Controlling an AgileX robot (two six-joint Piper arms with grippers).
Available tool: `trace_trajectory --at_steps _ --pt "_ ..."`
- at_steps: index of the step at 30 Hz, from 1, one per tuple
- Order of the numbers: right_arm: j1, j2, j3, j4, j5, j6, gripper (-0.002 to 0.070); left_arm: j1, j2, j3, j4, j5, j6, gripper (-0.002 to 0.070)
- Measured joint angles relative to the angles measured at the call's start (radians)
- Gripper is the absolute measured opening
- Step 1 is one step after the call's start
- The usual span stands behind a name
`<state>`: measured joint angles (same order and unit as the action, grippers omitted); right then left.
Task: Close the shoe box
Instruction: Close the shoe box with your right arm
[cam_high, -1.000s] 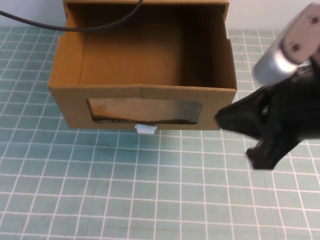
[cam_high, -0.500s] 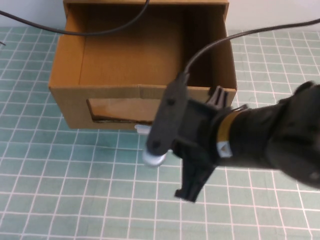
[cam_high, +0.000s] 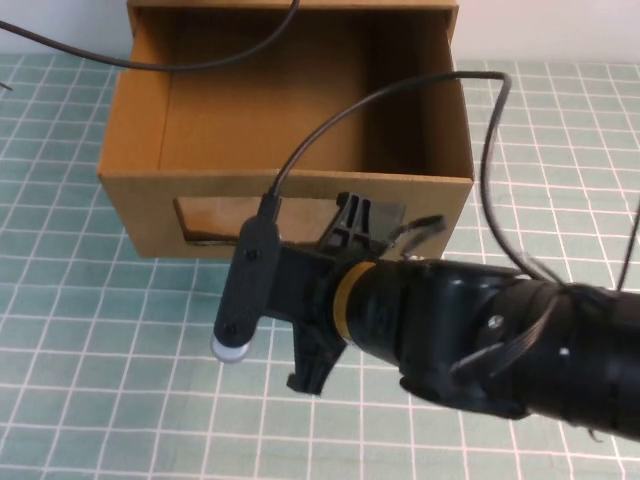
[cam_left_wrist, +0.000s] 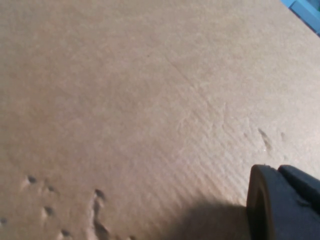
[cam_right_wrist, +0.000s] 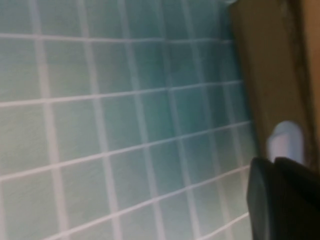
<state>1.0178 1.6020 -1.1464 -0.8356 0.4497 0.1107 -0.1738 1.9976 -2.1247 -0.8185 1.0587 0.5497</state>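
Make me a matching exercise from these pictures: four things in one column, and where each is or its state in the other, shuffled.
1 brown corrugated-cardboard shoe box
2 small white pull tab
3 right gripper
4 left gripper

A close against a plain cardboard surface
B open, interior showing
C at the box's windowed front panel
D on the front panel, next to the green grid mat

Pairs: 1-B, 2-D, 3-C, 4-A

- Black right arm reaches across from the right, low over the table; its black right gripper points leftward.
- Black left gripper: both fingertips visible.
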Motion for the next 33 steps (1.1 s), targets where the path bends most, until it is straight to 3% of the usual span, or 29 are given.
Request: trace_trajectory --at_steps 5,11,25,33 --pt "0.000 0.069 -0.002 -0.405 -0.012 0.342 -0.0014 0.000 0.000 0.000 0.000 0.000 0.000 -0.0005" --pt "0.000 0.112 -0.002 -0.748 -0.008 0.643 -0.0014 0.000 0.000 0.000 0.000 0.000 0.000 -0.0005" --pt "-0.124 0.161 -0.170 -0.817 -0.077 0.724 -0.0014 0.000 0.000 -0.001 0.000 0.008 0.000 -0.0005" --pt "-0.130 0.173 -0.193 -0.770 -0.111 0.724 -0.0014 0.000 0.000 -0.001 0.000 0.018 0.000 -0.0005"
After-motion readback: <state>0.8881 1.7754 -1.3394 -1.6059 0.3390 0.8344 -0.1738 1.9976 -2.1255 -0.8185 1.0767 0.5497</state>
